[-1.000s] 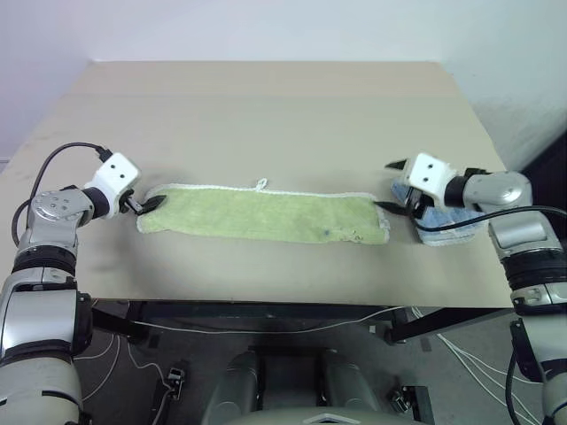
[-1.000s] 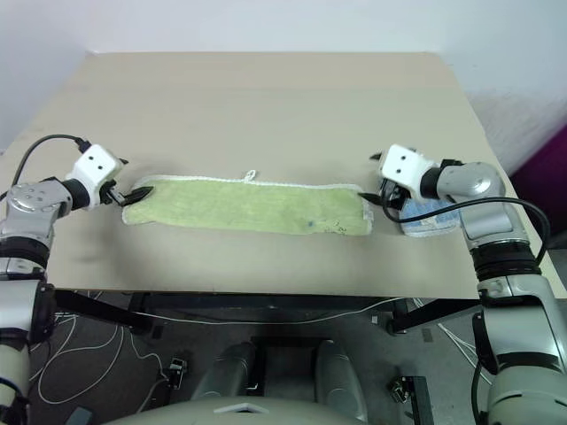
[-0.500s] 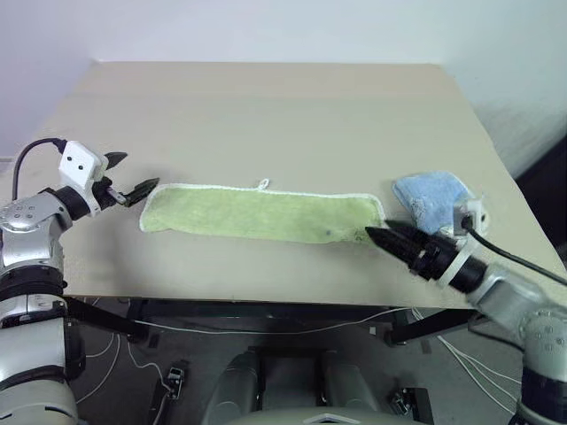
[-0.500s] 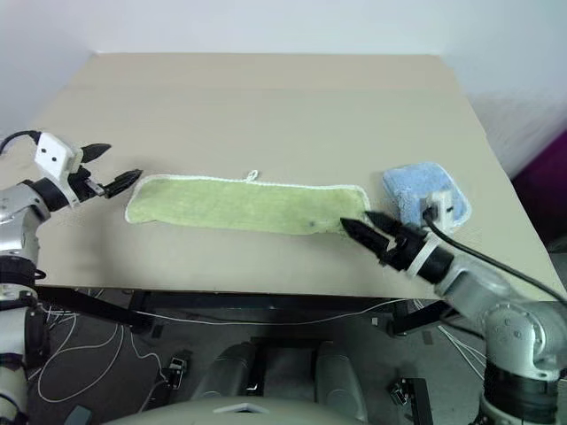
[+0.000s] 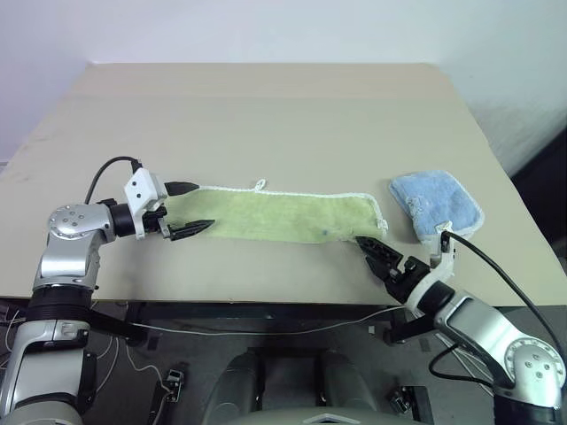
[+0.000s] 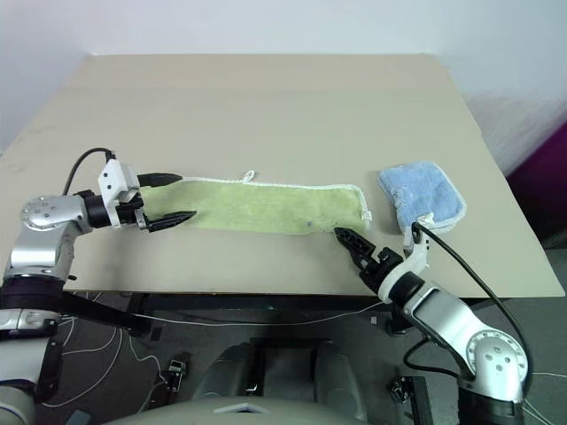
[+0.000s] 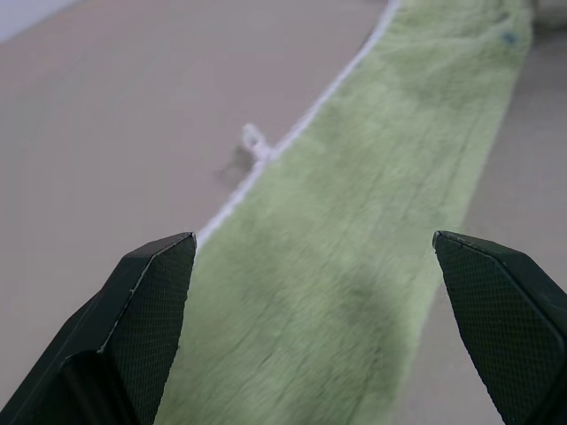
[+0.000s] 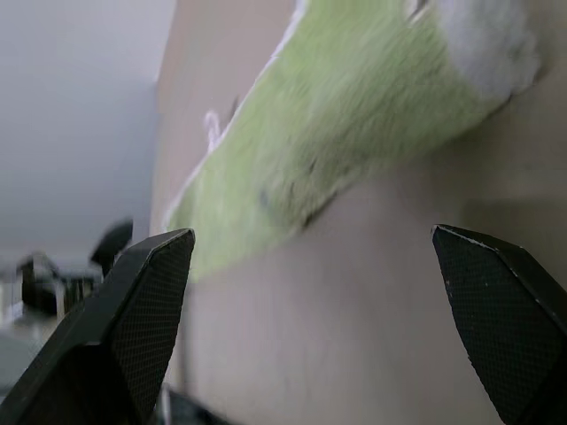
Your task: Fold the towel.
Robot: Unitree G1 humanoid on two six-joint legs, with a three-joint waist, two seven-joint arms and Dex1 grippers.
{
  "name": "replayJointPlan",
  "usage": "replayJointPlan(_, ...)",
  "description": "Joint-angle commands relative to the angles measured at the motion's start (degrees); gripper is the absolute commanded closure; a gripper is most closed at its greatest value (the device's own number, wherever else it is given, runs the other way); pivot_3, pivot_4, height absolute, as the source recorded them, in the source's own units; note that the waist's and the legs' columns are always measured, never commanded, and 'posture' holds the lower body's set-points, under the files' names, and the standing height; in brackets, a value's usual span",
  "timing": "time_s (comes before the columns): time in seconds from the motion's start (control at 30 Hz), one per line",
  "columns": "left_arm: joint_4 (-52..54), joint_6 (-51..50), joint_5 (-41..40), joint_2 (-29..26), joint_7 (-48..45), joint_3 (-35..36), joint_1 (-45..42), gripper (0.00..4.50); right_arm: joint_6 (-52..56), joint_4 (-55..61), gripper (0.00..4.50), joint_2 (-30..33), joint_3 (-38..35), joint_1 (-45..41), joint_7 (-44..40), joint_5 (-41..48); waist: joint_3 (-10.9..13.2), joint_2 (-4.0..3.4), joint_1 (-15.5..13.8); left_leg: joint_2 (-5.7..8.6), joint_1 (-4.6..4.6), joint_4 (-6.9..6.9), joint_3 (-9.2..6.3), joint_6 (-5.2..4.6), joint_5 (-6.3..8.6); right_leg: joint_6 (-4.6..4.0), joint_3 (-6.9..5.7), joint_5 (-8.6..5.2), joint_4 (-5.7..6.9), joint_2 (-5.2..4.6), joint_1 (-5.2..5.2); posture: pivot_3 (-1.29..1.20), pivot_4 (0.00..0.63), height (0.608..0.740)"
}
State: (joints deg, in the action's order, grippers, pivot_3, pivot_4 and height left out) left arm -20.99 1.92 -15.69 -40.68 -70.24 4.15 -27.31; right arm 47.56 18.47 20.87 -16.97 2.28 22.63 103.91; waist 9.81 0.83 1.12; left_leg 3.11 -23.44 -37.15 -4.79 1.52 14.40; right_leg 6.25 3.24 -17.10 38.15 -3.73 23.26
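You've got the towel [image 5: 283, 215] lying flat across the middle of the table [image 5: 266, 115], stretched left to right, and everything else sits around it. Its loop [image 5: 261, 185] pokes off the far edge, about midway along. Your left gripper [image 5: 184, 209] is at the towel's left end, fingers spread, one over the far corner and one over the near corner. Off the towel's right end, just beside it, there's the second towel [image 5: 436, 203], not touching. Your right gripper [image 5: 374, 251] sits just off the towel's near right corner, towards you, near the table's front edge, pointing at that corner, with the second towel behind it and to its right.
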Motion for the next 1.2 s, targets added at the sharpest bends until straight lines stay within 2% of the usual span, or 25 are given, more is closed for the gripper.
replayJointPlan(0.03, 3.69, -1.08, -1.58, -0.41, -1.16, 0.0, 0.76, 0.01, -3.78, -2.89, 0.01, -1.29, 1.16, -3.39, 4.88, 1.46, 0.0, 0.0, 0.0, 0.0, 0.0, 0.0, 0.0, 0.0, 0.0, 0.0, 0.0, 0.0, 0.0, 0.01, 0.0, 0.0, 0.15, 0.74)
replayJointPlan(0.23, 7.14, -2.53, -2.24, -0.03, -1.35, -0.56, 2.74, 0.01, -8.3, -7.78, 0.01, -4.86, 1.57, -8.59, 8.71, -0.61, -0.02, 0.03, 0.17, -0.04, 0.07, 0.0, 0.0, 0.0, 0.0, 0.0, 0.01, 0.0, 0.0, 0.05, -0.06, 0.0, 0.15, 0.74)
replayJointPlan(0.43, 9.14, -3.22, -2.57, 0.09, -0.56, -0.3, 4.17, 0.01, -11.15, -8.32, 0.01, -6.61, 0.12, -8.59, 11.08, -3.08, -0.08, 0.05, 0.13, -0.03, 0.1, 0.0, 0.01, 0.0, 0.0, 0.0, 0.01, 0.0, 0.0, 0.05, -0.1, 0.0, 0.15, 0.74)
replayJointPlan(0.53, 9.53, -3.38, -2.66, 0.2, -0.02, -0.11, 4.5, 0.0, -12.33, -8.73, 0.61, -6.16, -1.78, -8.01, 10.31, -3.81, -0.09, 0.05, -0.11, -0.03, 0.12, 0.0, 0.01, 0.0, 0.0, 0.0, 0.01, 0.0, -0.01, 0.05, -0.13, 0.0, 0.15, 0.74)
replayJointPlan(0.9, 9.54, -3.24, -2.36, 0.83, 0.46, -0.57, 4.47, 0.0, -14.18, -7.22, 4.35, -5.32, -4.6, -8.51, 8.02, -6.28, -0.09, 0.05, -0.09, 0.02, 0.1, 0.01, 0.0, -0.01, 0.0, 0.0, -0.01, 0.0, -0.05, 0.04, -0.14, 0.0, 0.15, 0.74)
replayJointPlan(0.93, 9.33, -3.19, -2.28, 0.85, 0.45, -0.6, 4.34, 0.0, -14.19, -6.41, 4.47, -4.79, -4.83, -8.57, 7.31, -6.8, -0.09, 0.05, -0.12, 0.02, 0.1, 0.01, 0.0, -0.01, 0.0, 0.0, -0.01, 0.0, -0.05, 0.05, -0.15, 0.0, 0.15, 0.74)
replayJointPlan(1.2, 8.27, -2.8, -1.77, 1.24, 0.63, -0.95, 3.63, 0.0, -11.85, -2.38, 4.47, 0.11, -3.48, -11.78, 4.17, -8.23, -0.07, 0.02, -0.09, 0.0, 0.08, 0.01, 0.01, -0.01, 0.0, 0.0, -0.01, 0.0, -0.05, 0.04, -0.11, 0.0, 0.15, 0.74)
